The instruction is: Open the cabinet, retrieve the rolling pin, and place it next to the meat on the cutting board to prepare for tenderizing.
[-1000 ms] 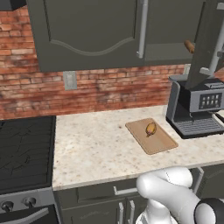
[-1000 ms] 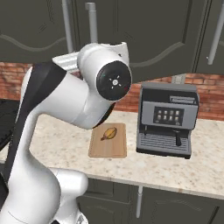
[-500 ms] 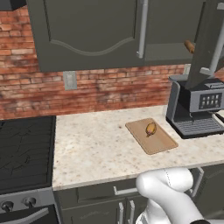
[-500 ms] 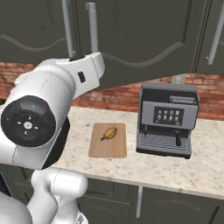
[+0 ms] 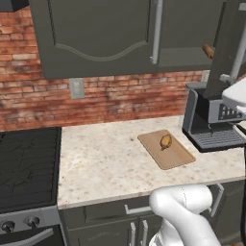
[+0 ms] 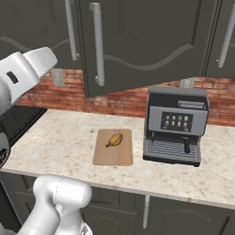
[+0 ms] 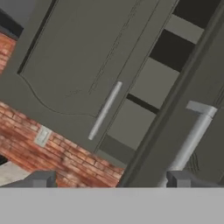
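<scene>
Judging the rolling pin (image 5: 207,50) on the open cabinet (image 5: 226,53) shelf as rigid, light, roll-prone, I plan a mid-barrel grasp; gripper (image 7: 109,180) fingers apart, empty.

No legible text, label, brand, number or sign was found on any surface. The coffee machine (image 6: 175,125), at the right end of the countertop (image 6: 59,142), carried a dark front panel with two rows of small pale button marks, too small and blurred to be read as characters. The stove (image 5: 26,192), left of the countertop, bore unmarked front knobs.
</scene>
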Available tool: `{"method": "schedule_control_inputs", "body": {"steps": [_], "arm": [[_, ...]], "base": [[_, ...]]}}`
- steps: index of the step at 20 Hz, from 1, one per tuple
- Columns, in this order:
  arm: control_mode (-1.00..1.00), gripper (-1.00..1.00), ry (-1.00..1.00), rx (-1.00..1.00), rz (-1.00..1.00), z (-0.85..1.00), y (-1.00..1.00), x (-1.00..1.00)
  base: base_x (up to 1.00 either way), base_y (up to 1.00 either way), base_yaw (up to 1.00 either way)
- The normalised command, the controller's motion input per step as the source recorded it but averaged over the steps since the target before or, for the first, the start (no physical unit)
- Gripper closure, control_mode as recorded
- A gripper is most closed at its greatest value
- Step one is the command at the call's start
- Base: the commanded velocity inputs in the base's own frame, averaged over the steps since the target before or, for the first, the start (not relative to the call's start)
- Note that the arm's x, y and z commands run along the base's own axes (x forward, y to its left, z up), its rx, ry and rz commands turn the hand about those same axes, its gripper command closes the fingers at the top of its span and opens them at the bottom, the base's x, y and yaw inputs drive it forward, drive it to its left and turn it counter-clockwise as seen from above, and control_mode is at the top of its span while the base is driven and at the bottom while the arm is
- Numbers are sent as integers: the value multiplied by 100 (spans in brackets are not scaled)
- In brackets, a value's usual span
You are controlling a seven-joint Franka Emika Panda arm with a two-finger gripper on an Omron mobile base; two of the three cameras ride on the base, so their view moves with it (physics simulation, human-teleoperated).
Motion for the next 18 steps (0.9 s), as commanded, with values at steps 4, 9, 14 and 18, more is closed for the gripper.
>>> {"method": "schedule_control_inputs", "body": {"steps": [4, 9, 14, 18], "arm": [[-100, -100, 0, -16, -13, -3, 47, 14], [-100, -100, 2, -13, -8, -13, 27, 32], [-100, -100, 7, -11, -12, -19, 4, 63], [-100, -100, 1, -14, -14, -14, 2, 61]], "base": [[0, 0, 0], [0, 0, 0], [0, 0, 0], [0, 0, 0]]}}
